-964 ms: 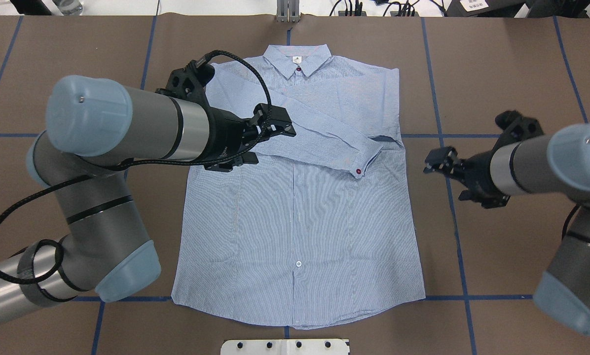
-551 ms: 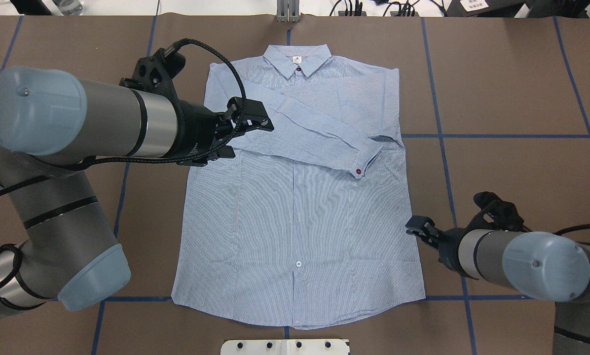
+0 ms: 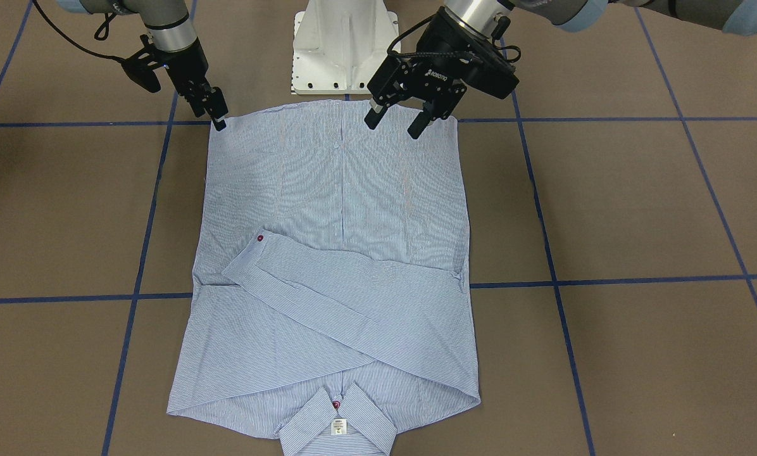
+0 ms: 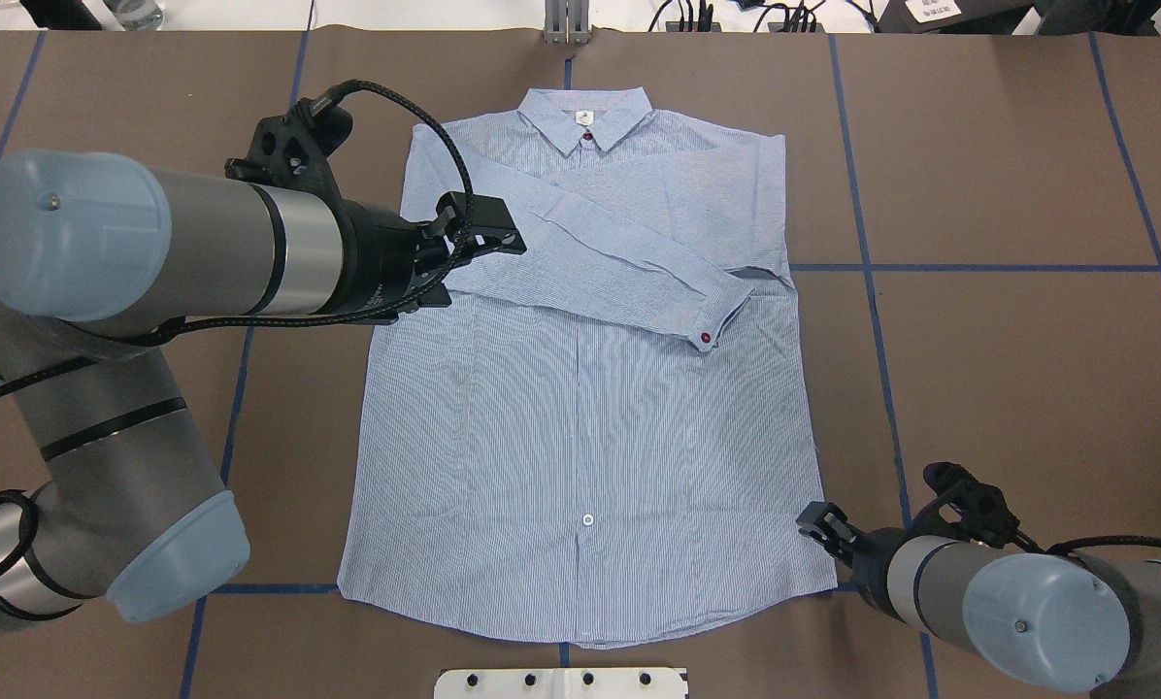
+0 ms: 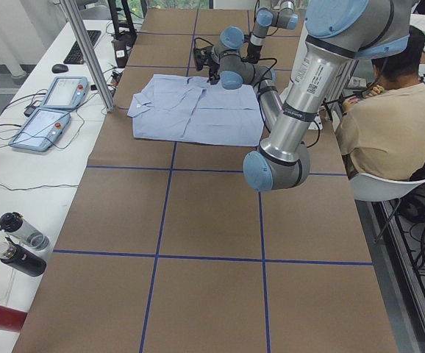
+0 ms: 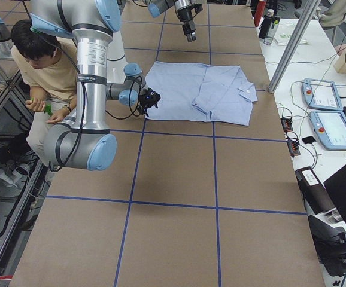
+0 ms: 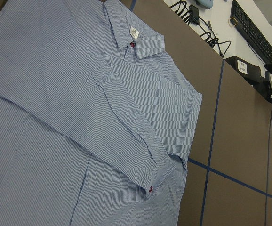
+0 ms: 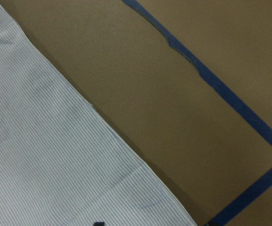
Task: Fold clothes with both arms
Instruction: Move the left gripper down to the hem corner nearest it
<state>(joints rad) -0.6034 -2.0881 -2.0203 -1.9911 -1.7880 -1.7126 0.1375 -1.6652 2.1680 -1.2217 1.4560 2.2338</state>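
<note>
Sleeves [image 3: 353, 285] folded across shirt [image 4: 580, 437]; hem lift pending. Right jaws at hem corner [image 4: 821, 579], still open, closing; left jaws spread, empty. Next, likely: left down to opposite corner.

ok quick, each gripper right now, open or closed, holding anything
Left gripper: open, holding nothing, above the shirt.
Right gripper: at the shirt's hem corner; still open but closing, holding nothing yet.
</note>
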